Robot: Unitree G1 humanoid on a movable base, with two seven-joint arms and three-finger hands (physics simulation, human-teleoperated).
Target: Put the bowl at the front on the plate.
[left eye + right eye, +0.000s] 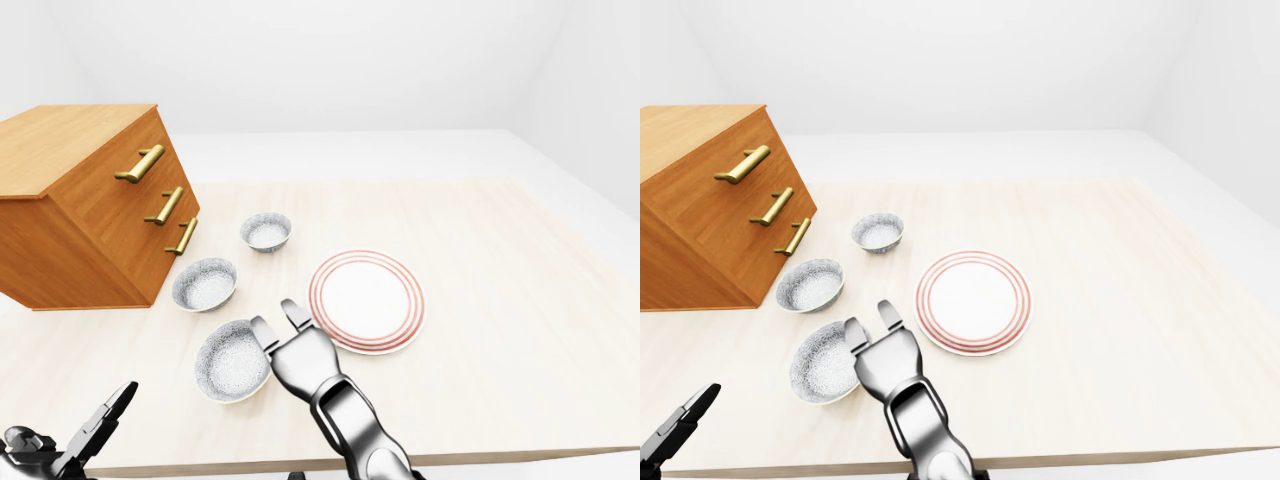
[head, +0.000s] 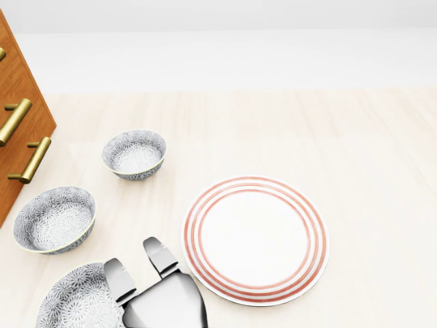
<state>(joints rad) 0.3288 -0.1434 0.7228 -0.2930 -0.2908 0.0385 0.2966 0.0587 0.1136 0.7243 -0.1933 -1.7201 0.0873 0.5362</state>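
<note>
Nearest the camera, the right hand (image 1: 282, 327) is seen rising from the bottom of the left-eye view on a metallic forearm, its fingers (image 2: 160, 253) spread and released, with nothing grasped. One finger is placed against the right rim of the nearest bowl (image 1: 230, 362), while the others are held just beside it, toward the plate (image 1: 367, 300). That nearest bowl, grey-speckled inside, is upright with its opening turned upward and is rested on the bench (image 1: 500, 300), close to the bench's near edge and to the lower left of the plate. The plate, white with red rings round its rim, is laid flat on the bench and is kept apart from all three bowls.

Two further bowls are set upright higher in the view: a middle bowl (image 1: 204, 284) and a far bowl (image 1: 266, 231), forming a row that slants up and to the right. A wooden drawer chest (image 1: 85, 205) with brass handles (image 1: 140, 163) is stood at the left of the bench. At the bottom left corner the left hand (image 1: 95, 425) is partly shown; whether it is clenched or released cannot be told.
</note>
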